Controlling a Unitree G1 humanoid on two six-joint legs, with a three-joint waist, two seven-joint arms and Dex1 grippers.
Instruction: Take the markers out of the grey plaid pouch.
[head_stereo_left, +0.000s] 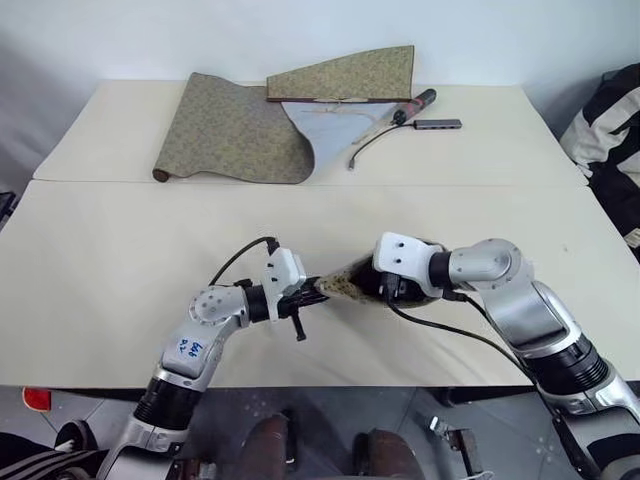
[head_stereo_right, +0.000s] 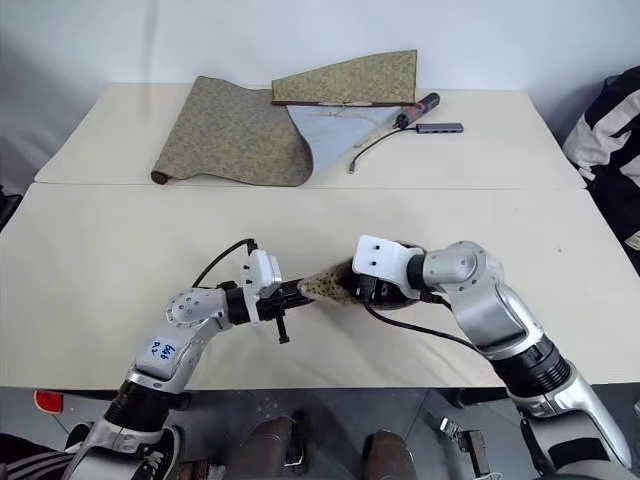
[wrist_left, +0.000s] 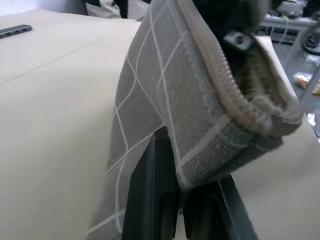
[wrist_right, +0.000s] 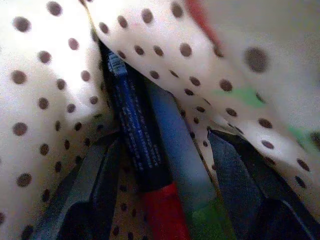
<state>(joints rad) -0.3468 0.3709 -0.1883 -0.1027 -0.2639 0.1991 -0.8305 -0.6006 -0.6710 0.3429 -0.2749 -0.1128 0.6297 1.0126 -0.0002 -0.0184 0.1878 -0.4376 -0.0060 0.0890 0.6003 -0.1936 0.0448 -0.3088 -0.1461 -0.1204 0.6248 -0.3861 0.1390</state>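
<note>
Left gripper (head_stereo_left: 303, 296): your left fingers are pressed together on a corner of the grey plaid pouch (wrist_left: 165, 100), holding it up just off the front table (head_stereo_left: 120, 260).
Pouch: it hangs between your two hands, its long axis running from one gripper to the other, mouth turned toward your right hand.
Right gripper (wrist_right: 165, 165): your right fingers stand spread inside the pouch mouth, against the dotted lining, with nothing pinched yet.
Markers (wrist_right: 150, 150): two lie side by side between those spread fingers, lengthwise along the gripper, one with a red end and one with a green end.
Deciding relation: your right hand is nearer; judge the markers already bracketed, so closing should catch them.
Far table: an olive cloth scroll (head_stereo_left: 240, 125) lies well apart.
</note>
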